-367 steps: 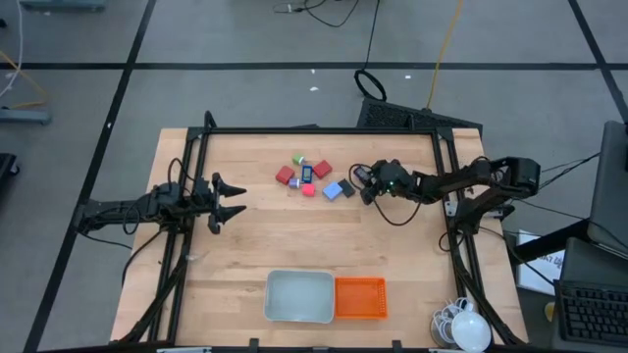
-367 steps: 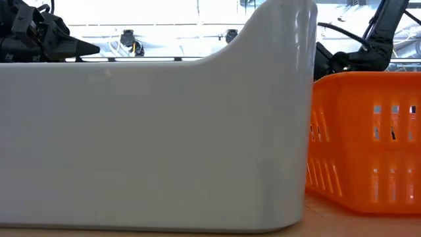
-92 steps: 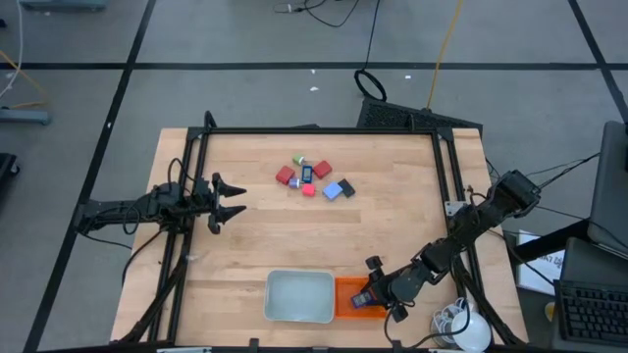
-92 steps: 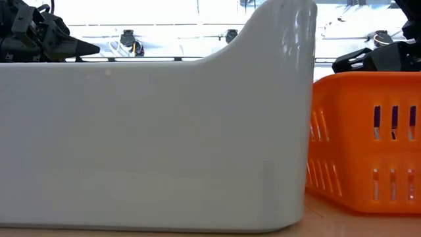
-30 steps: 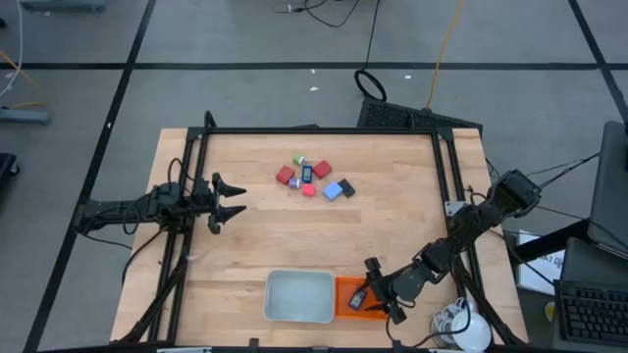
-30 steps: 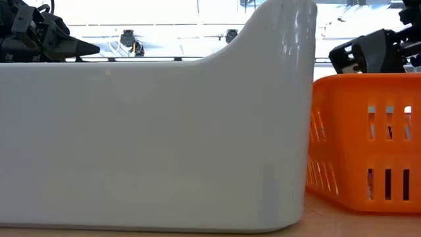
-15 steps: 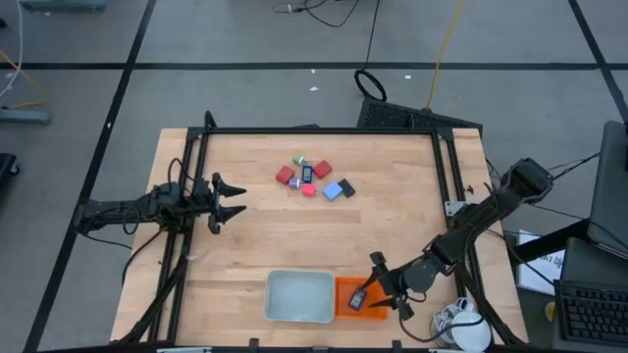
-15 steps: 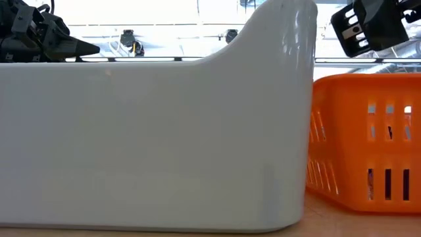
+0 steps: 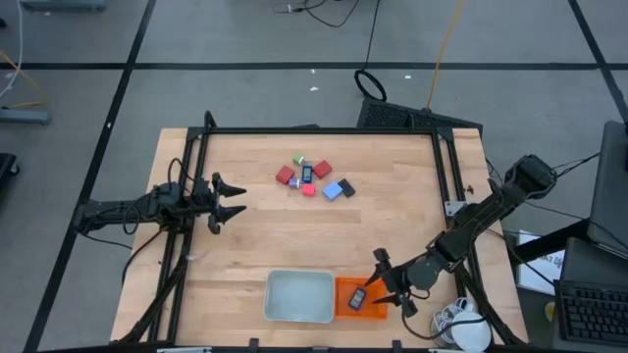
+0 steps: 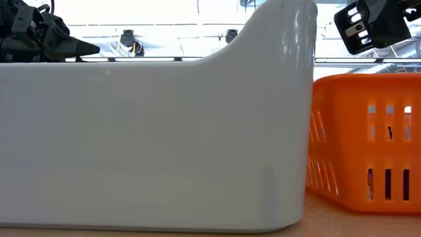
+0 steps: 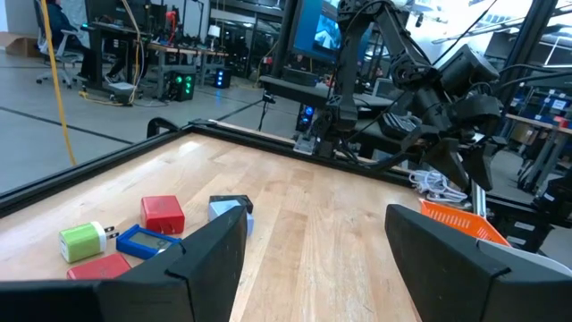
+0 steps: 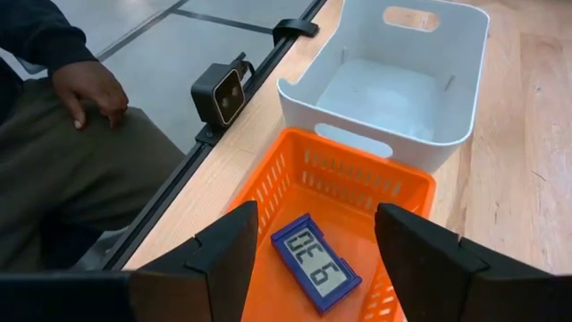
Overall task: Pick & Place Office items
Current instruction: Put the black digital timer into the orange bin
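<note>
Office items cluster [image 9: 313,177] far from right claw [image 9: 390,284], claw released above orange basket [image 9: 345,310], blue-framed display piece [image 12: 316,263] lying below it, left claw [image 9: 228,198] released, idle

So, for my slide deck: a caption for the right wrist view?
Open right gripper above the orange basket holding a small digital clock.

The only thing I can read is the display [image 12: 315,262] lying flat in the orange basket [image 12: 404,192], just ahead of my right jaws: two or three large dark segment digits, roughly "36" or "9E". Nothing else is legible.
</note>
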Motion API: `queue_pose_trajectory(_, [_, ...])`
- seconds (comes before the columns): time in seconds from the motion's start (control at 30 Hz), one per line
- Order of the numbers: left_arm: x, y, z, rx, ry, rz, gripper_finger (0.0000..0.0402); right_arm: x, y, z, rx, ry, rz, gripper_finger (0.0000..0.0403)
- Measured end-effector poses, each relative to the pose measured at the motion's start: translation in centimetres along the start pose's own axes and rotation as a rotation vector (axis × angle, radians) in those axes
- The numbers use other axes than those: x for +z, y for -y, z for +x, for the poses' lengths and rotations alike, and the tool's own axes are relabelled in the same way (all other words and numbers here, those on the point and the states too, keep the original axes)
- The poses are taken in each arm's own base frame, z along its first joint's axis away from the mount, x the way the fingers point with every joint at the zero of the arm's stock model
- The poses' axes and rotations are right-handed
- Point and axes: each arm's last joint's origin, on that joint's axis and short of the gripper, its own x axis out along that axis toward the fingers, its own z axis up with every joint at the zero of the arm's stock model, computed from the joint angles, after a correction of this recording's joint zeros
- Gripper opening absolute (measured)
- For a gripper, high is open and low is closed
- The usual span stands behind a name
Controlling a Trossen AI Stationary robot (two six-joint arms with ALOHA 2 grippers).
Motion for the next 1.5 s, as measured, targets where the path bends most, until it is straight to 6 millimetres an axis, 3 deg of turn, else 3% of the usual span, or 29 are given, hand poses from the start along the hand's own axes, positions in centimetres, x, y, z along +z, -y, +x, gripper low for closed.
queue_pose_trajectory(0.13, [0.0,0.0,0.0,0.000,0.000,0.000,0.0271,0.0,0.1,0.0,-0.039,0.007,0.006,0.0213])
queue_pose_trajectory(0.53, [0.0,0.0,0.0,0.000,0.000,0.000,0.0271,-0.5,1.2,-0.2,-0.376,0.024,0.084,0.0210])
queue_pose_trajectory(0.87, [0.0,0.0,0.0,0.000,0.000,0.000,0.0271,-0.4,1.7,-0.3,-0.500,0.059,0.109,0.0210])
queue_pose_trajectory(1.2, [0.0,0.0,0.0,0.000,0.001,0.000,0.0271,-0.9,3.9,-0.4,-0.639,0.080,0.363,0.0210])
queue_pose_trajectory(1.5, [0.0,0.0,0.0,0.000,0.000,0.000,0.0271,-2.2,5.7,-0.7,-0.744,-0.017,0.450,0.0210])
